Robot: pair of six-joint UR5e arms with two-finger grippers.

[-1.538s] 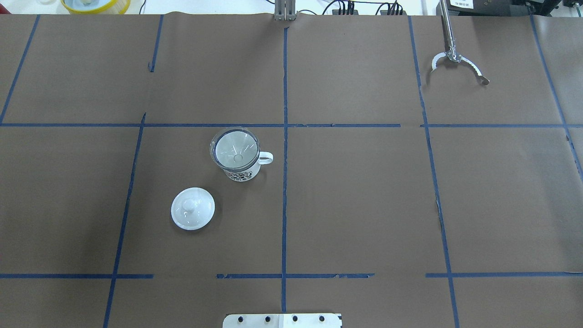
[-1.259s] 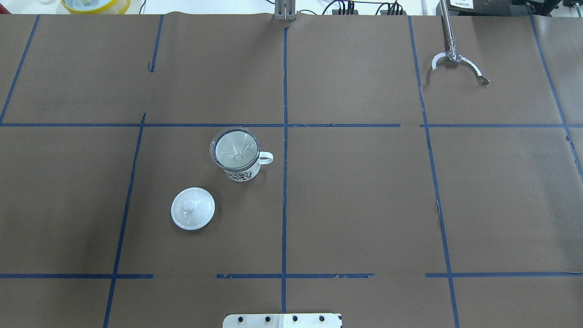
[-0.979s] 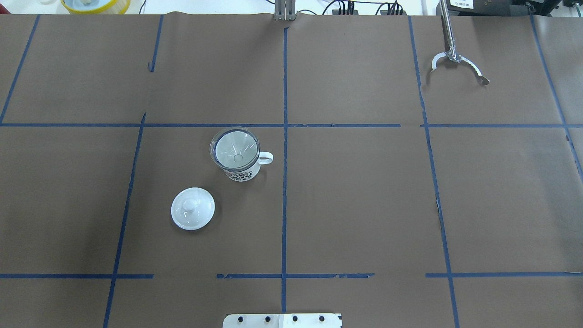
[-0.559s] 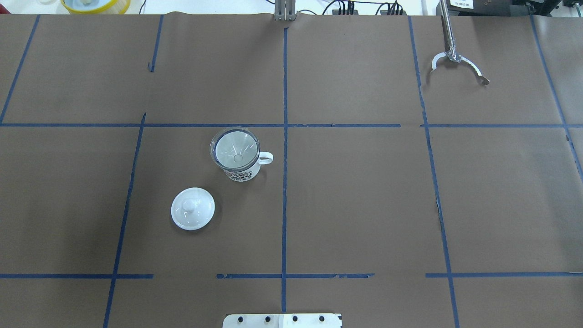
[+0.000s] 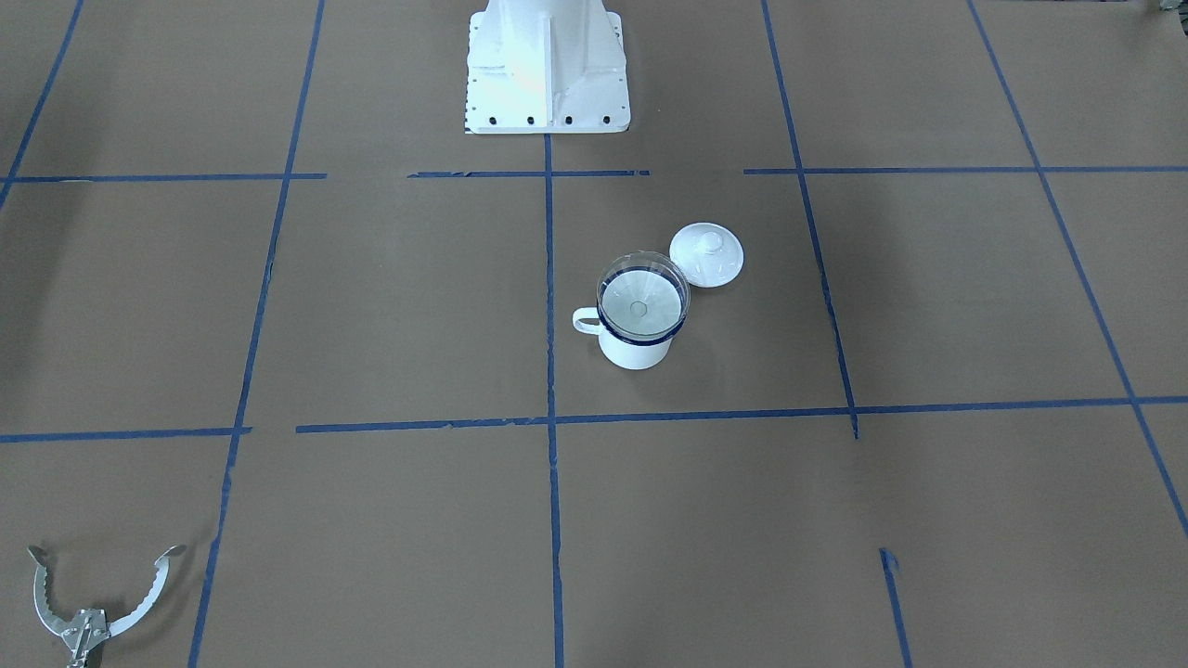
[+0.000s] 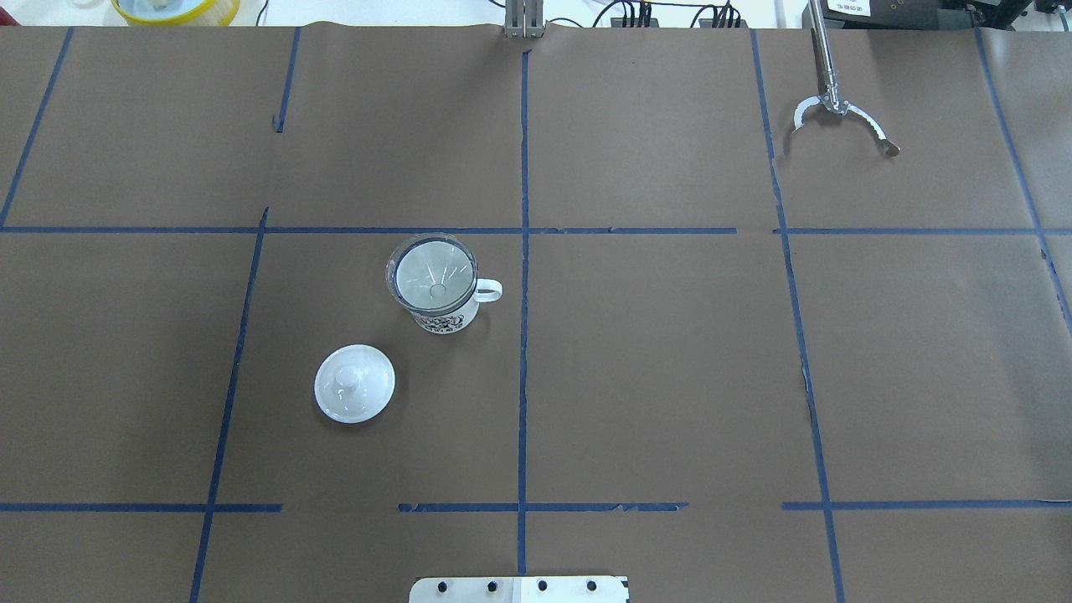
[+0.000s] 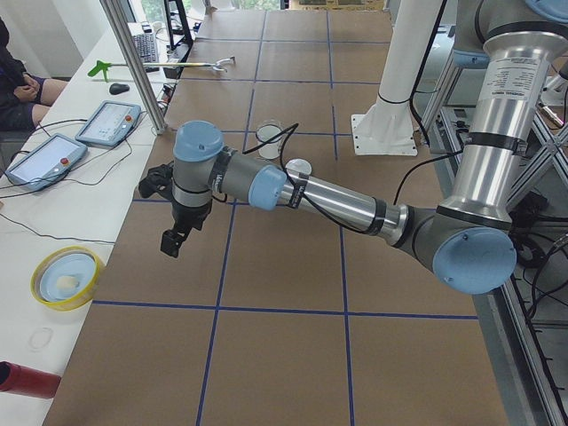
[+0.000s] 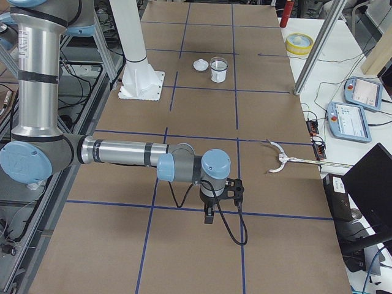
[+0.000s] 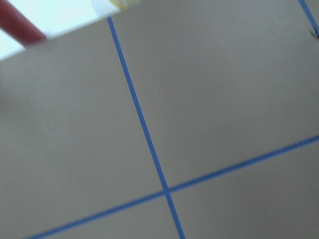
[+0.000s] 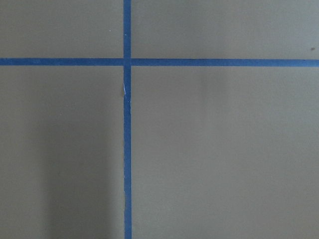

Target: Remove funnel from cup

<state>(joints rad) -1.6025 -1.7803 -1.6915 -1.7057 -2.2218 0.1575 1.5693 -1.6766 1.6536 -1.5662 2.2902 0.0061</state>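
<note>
The clear funnel [image 6: 434, 272] sits mouth up in the white mug [image 6: 450, 319] with the dark blue rim, left of the table's centre line; its handle points right. Both also show in the front view: funnel [image 5: 642, 299], mug [image 5: 635, 353]. My left gripper [image 7: 172, 240] shows only in the exterior left view, hanging above the table far from the mug; it is open. My right gripper [image 8: 209, 215] shows only in the exterior right view, far from the mug; it is open. The wrist views show mostly brown paper and blue tape.
A round white lid with a knob [image 6: 354, 383] lies near the mug, toward the robot's base [image 5: 546, 65]. A metal grabber tool with an open claw [image 6: 837, 118] lies at the far right. A yellow bowl [image 6: 176, 8] sits beyond the far left edge.
</note>
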